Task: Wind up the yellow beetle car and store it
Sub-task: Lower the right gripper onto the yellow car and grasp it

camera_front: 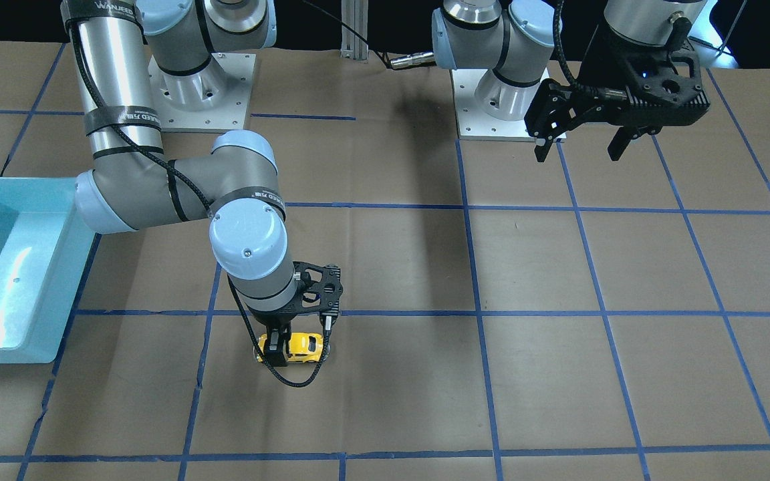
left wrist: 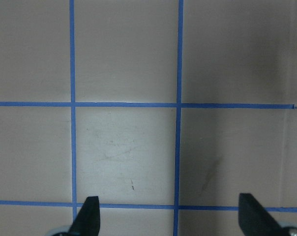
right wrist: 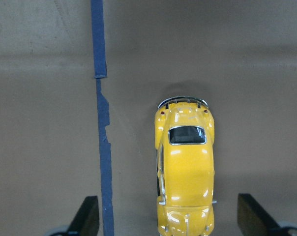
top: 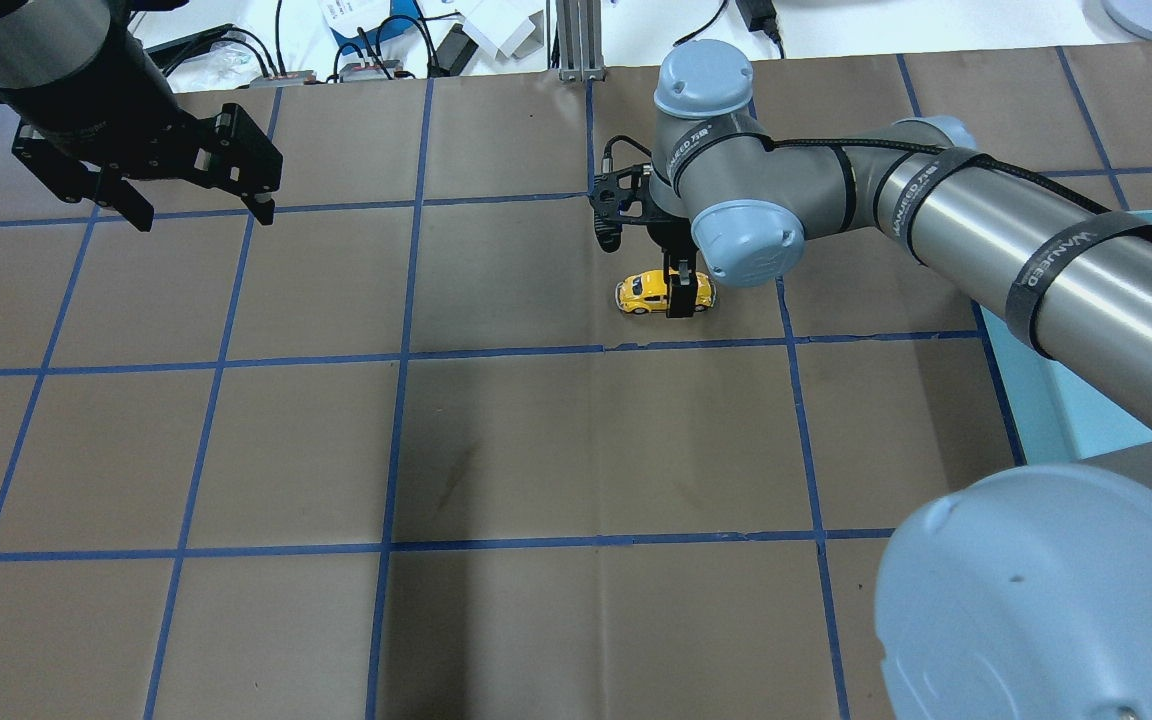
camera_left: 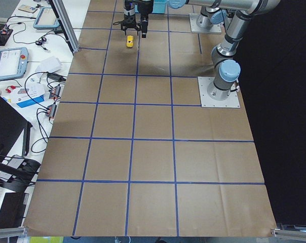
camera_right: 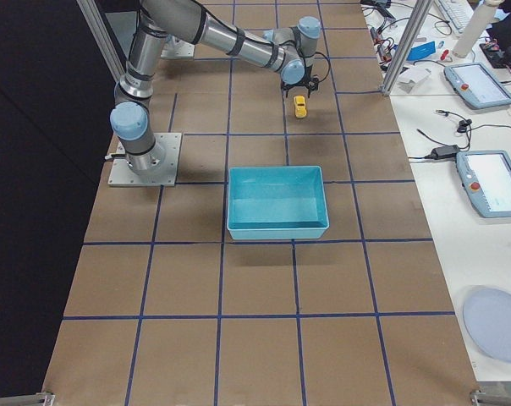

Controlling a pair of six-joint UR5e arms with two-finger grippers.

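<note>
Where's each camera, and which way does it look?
Front: across table, facing robot; right gripper straddles small glossy yellow toy car.
Overhead: behind robot, looking down; right gripper, same car.
Left side: table's end; left arm near.
Right side: opposite end; right arm, turquoise bin.
Left wrist: down at table; left gripper.
Right wrist: down onto car; fingertips.

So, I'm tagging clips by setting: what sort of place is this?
Most likely a robotics lab bench: a left arm and right arm bolted to a table papered brown with a blue tape grid, plus a teach pendant and cables on the side benches.
</note>
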